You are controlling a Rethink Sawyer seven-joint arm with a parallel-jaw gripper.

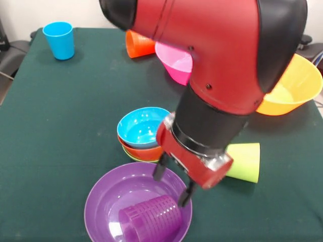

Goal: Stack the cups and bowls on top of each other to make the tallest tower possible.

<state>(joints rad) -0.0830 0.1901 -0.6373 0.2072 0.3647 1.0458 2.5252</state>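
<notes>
Front view shows the gripper [172, 188] spread open above the purple cup [151, 218] lying in the purple bowl [101, 199] at the table's [60, 131] near edge; likely next: descend, close on it.

Dark green surface [60, 151]. Blue cup [59, 40], orange cup [137, 45], lime cup [246, 162], ribbed purple cup [151, 218] in purple bowl [103, 199]. Blue bowl [141, 126] over orange bowl [144, 153]. Pink bowl [176, 63], yellow bowl [295, 88]. Red/black arm [217, 55], black fingers [160, 169].
</notes>
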